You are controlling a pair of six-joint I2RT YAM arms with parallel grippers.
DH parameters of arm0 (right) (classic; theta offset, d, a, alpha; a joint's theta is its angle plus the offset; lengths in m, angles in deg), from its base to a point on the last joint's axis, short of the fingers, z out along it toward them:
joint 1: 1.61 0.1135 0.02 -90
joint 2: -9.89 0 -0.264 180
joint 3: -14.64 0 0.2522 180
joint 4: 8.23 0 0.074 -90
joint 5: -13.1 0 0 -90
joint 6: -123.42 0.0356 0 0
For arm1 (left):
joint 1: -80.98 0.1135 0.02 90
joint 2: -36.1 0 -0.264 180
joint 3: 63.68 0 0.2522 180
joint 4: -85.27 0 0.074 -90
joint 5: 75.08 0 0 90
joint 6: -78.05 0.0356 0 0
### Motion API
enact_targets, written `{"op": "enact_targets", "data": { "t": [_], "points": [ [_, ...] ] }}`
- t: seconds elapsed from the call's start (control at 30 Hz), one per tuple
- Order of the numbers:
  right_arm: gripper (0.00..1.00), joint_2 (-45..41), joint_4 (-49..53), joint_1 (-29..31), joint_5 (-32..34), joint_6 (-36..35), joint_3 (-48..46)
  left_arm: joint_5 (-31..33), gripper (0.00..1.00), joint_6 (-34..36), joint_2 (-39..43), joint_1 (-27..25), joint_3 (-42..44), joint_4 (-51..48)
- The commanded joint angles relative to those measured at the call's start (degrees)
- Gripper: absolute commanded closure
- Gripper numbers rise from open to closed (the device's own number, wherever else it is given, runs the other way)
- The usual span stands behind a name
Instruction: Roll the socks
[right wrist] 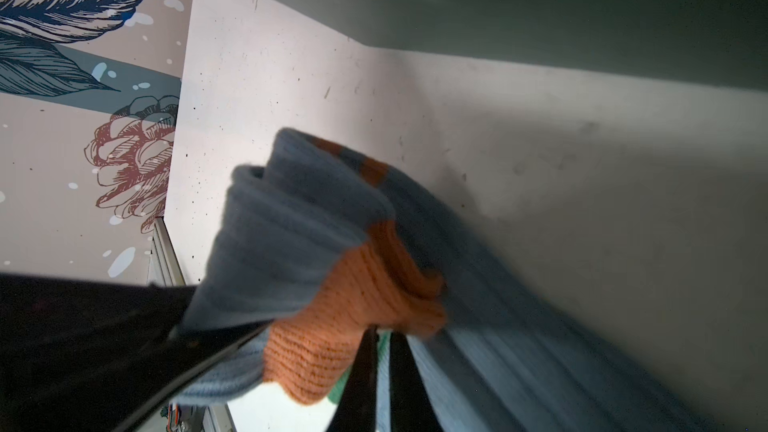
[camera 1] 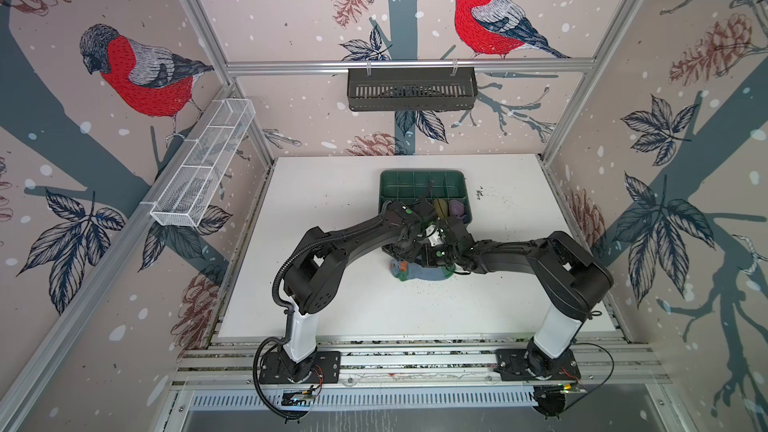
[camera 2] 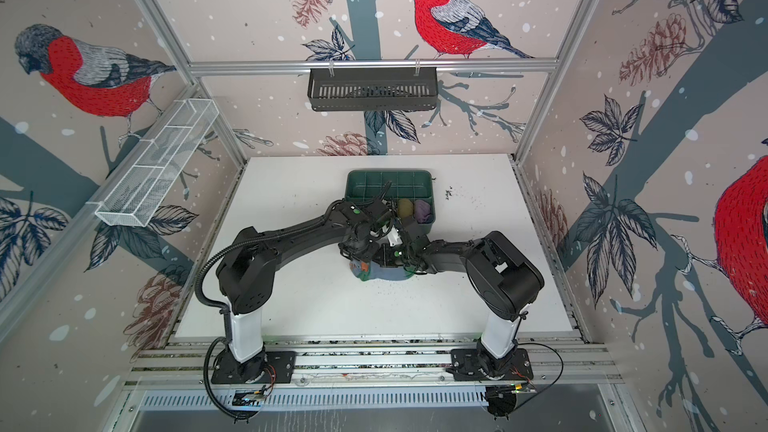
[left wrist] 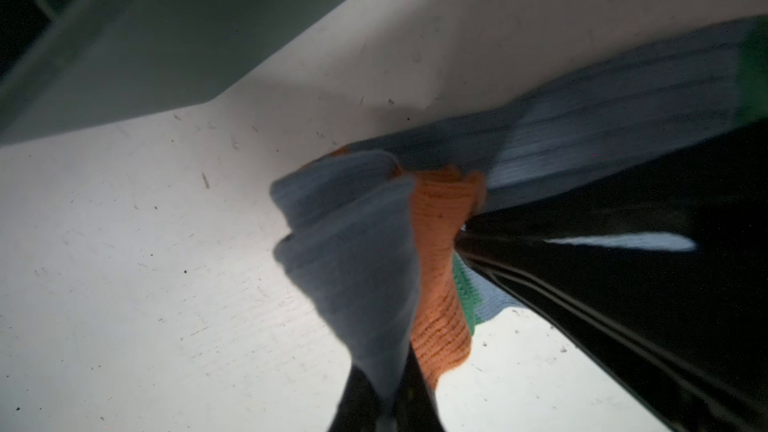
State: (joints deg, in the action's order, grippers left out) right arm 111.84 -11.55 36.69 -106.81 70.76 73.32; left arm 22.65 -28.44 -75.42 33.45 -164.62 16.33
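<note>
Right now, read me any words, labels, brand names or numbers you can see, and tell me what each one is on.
None can be read in any view.
light blue sock: orange and green bands only, no lettering.
green tray: no label shows.
dark specks on the table: too small to tell.

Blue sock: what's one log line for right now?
left gripper: shut on blue sock | right gripper: shut on blue sock | cuff: bunched | rest: on table near tray
</note>
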Motion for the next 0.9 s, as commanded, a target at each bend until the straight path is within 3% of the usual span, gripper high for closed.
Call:
{"op": "enact_targets", "data": {
  "t": [0.0, 0.13, 0.4, 0.5, 0.67, 0.87],
  "points": [
    [0.89, 1.85, -2.64, 0.1, -1.52, 0.99, 0.92, 0.31, 1.0, -0.14, -0.36, -0.54, -0.93, -2.21],
    [0.9, 3.48, -5.7, 0.1, -3.96, 2.67, 1.12, -0.72, 1.0, -0.16, -0.62, -0.99, -1.42, -1.88],
    [0.9, 4.02, -6.7, 0.1, -5.15, 3.02, 0.53, -8.52, 0.81, 0.85, -0.1, -1.16, 0.22, 4.08],
    [0.9, 4.15, -6.57, -0.01, -5.22, 2.91, -0.01, -10.92, 0.81, 1.24, 0.25, -1.16, 0.95, 6.16],
    [0.89, 2.64, -5.5, -0.21, -4.49, 2.43, -1.05, -11.32, 0.89, 1.13, 0.34, -0.99, 1.73, 6.77],
    [0.8, -1.96, -2.04, -1.03, -2.54, 0.8, -2.41, -11.15, 0.94, 0.93, 0.26, -0.46, 2.43, 7.23]
  ]
}}
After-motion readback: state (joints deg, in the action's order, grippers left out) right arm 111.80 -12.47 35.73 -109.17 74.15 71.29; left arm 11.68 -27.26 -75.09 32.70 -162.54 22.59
